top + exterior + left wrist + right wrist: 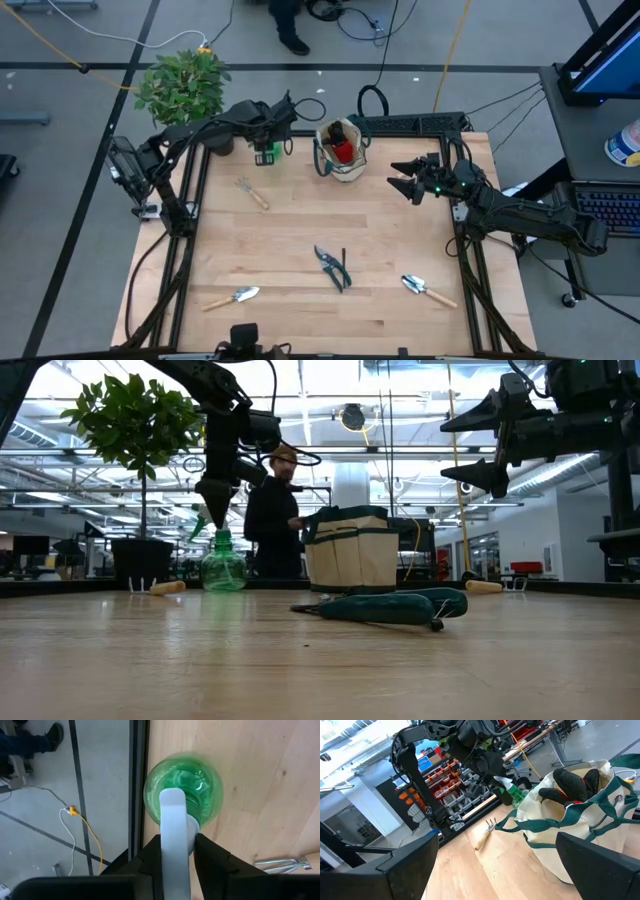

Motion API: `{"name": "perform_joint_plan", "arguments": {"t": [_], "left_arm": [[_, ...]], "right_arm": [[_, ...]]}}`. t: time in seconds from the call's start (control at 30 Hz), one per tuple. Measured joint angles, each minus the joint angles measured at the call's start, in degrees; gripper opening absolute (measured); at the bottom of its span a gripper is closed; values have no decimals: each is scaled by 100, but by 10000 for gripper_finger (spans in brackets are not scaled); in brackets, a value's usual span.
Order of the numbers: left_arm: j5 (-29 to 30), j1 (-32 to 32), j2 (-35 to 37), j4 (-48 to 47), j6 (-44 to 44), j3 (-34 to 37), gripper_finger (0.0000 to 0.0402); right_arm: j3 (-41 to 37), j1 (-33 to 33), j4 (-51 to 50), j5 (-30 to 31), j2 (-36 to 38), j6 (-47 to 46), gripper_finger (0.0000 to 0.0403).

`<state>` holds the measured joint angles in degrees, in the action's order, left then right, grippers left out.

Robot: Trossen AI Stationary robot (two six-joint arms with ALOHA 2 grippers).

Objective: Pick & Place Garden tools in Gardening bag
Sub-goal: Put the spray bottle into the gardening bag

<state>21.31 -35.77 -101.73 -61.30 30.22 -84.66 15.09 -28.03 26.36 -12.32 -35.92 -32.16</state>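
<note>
We find the left gripper (175,851) directly above the green spray bottle (265,152), fingers pinching its white trigger head (173,827). The bottle stands at the table's (300,240) far edge, beside the gardening bag (342,150). The right gripper (407,181) hangs spread, just beside the bag, touching nothing.

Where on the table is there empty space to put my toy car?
The biggest bare patch is mid-table, between the hand fork, the gardening bag and the pruning shears. It is crowded at the back edge, where the left claw grips the spray bottle.
</note>
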Motion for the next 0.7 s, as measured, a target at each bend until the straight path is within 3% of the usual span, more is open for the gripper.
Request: {"name": "perform_joint_plan", "arguments": {"t": [0.3, 0.7], "left_arm": [[-98, 247, 259, -327, -103, 24, 91], [-356, 845, 1060, -1128, -1054, 22, 90]], "right_arm": [[0, 0, 1, 0, 2, -14, 394], [0, 1, 1, 1, 1, -9, 394]]}}
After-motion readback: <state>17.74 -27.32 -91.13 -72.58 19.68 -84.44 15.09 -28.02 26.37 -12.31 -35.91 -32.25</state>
